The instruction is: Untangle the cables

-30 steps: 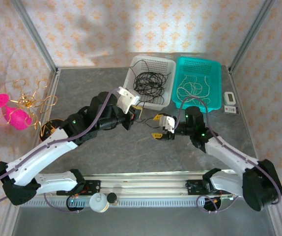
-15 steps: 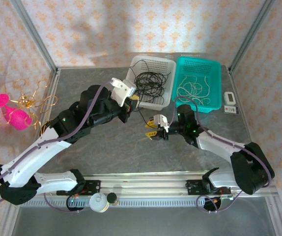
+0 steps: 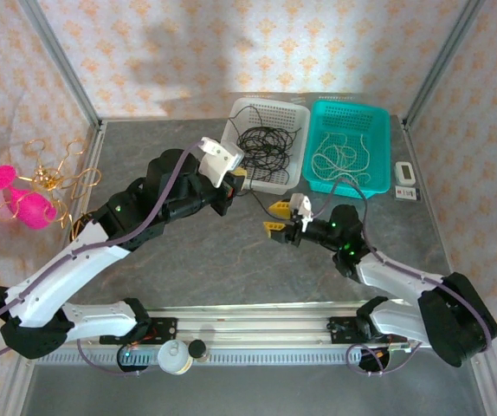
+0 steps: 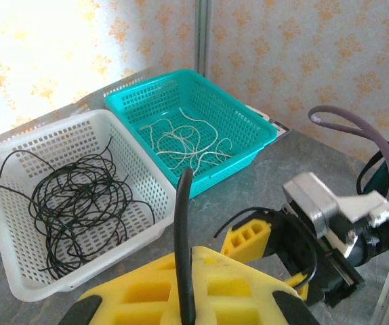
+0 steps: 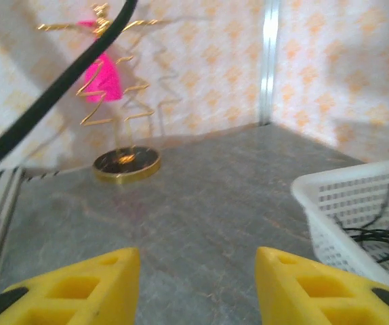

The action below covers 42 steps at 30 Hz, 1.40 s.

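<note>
the right gripper had swung up toward the left gripper, jaws apart and empty. the left was clamped on a black cable just beside the white basket holding more cables. the step called for pinching that strand close by, then drawing apart slowly.

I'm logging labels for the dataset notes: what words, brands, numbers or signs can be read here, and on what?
No text here can be read.
Small white device right of the teal basket: dark and red marks, too small to read.
Nothing else bears visible lettering.
</note>
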Tool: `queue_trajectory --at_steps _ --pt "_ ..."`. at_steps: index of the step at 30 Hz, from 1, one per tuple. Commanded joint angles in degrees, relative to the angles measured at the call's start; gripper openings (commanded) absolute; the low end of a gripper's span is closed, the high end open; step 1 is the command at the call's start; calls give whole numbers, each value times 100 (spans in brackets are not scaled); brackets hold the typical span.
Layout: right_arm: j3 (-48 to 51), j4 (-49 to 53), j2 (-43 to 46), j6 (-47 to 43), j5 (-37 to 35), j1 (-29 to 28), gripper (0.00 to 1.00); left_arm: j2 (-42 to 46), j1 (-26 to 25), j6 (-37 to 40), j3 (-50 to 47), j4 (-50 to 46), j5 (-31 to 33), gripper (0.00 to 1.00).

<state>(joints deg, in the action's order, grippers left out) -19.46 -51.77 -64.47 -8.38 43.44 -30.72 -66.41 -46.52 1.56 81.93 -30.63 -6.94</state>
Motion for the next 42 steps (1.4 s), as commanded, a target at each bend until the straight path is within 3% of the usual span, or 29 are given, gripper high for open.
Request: queue_trajectory --at_steps 1,12,20,23,29,35,37,42 --pt "331 -912 176 937 -844 -54 49 7 -32 25 195 170 105 0" --pt "976 -1511 322 679 -992 -321 55 -60 -41 -28 519 199 -39 0" --pt "826 -3144 -506 187 -772 -321 57 -33 -37 -121 663 121 -411 0" --pt "719 -3591 -727 157 -987 -323 58 -31 -37 -147 719 22 -534 0" --pt "472 -4150 -1128 743 -727 -321 59 39 -32 -165 669 -32 -571 0" --pt "151 -4648 -1644 1051 -131 -453 48 59 -38 -184 600 60 -618 0" --pt "103 -4652 -1771 1027 -209 -509 46 32 -34 -168 650 46 -630 0" --pt "69 -5114 -1981 1317 -432 -505 28 14 -33 -183 719 10 -642 0"
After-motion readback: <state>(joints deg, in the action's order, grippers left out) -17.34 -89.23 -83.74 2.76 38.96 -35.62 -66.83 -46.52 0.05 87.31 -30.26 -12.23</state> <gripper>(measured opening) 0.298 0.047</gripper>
